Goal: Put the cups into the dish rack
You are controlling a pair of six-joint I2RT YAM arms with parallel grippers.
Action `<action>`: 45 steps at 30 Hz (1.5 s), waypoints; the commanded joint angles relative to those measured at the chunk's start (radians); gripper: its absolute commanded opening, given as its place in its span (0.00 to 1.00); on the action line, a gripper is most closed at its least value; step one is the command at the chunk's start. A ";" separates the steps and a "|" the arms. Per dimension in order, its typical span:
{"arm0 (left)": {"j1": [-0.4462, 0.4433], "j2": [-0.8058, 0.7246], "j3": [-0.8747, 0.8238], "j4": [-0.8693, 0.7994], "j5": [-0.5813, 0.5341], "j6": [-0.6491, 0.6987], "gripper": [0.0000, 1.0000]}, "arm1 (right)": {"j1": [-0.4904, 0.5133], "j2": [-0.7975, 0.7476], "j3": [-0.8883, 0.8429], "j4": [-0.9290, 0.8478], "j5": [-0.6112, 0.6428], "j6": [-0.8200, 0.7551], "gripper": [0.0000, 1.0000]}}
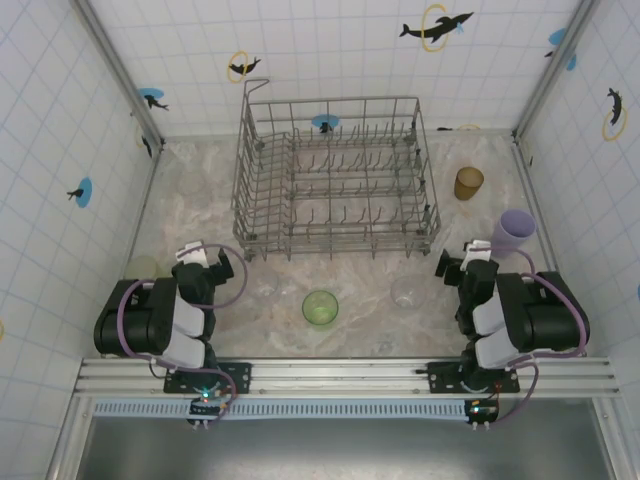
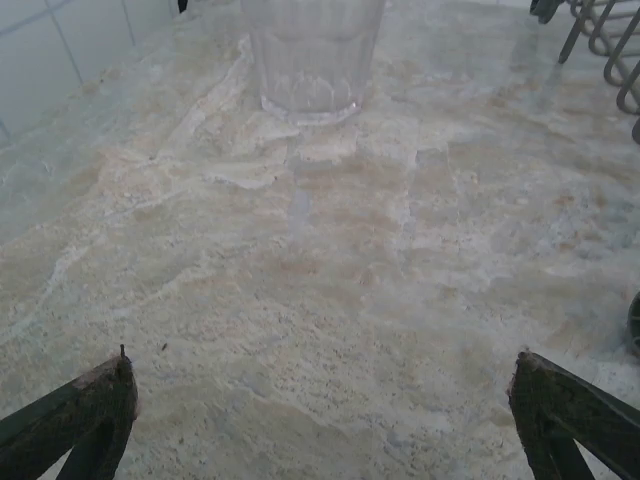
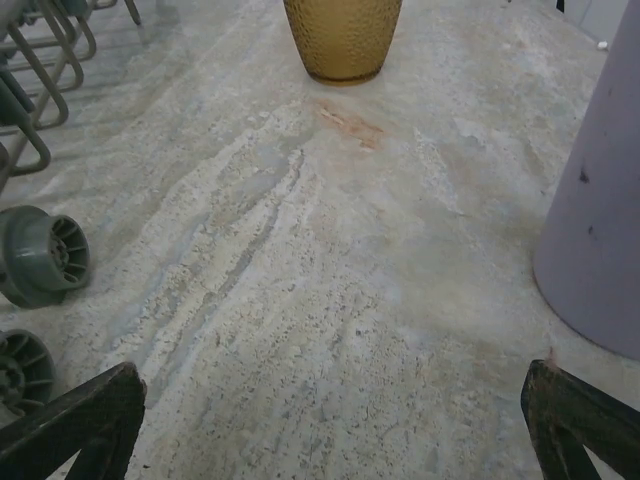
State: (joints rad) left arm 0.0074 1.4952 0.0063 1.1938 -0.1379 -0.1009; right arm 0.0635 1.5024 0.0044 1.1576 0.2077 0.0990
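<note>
No word, number, label or brand can be read in any view. The only marks are picture stickers on the white tiled walls (image 1: 60,120): black dolphins (image 1: 440,24), some leaping through yellow rings (image 1: 423,30), some set against blue discs (image 1: 88,190).

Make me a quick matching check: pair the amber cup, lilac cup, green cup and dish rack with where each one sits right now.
Things:
1. amber cup
2. lilac cup
3. green cup
4. dish rack

Places:
A. centre, on the near side of the rack
B. at the back, holding no cups
C. off the rack's right side, farther back
D. closest to the right gripper

Pairs: 1-C, 2-D, 3-A, 4-B
</note>
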 commanded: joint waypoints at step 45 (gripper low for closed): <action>-0.034 -0.111 0.194 -0.349 -0.241 -0.026 0.98 | 0.074 -0.174 0.079 -0.192 0.088 -0.079 1.00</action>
State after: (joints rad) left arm -0.0177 1.4139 0.1516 0.9936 -0.2825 -0.0902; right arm 0.1215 1.3663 0.0303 1.0626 0.2504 0.0444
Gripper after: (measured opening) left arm 0.975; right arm 0.996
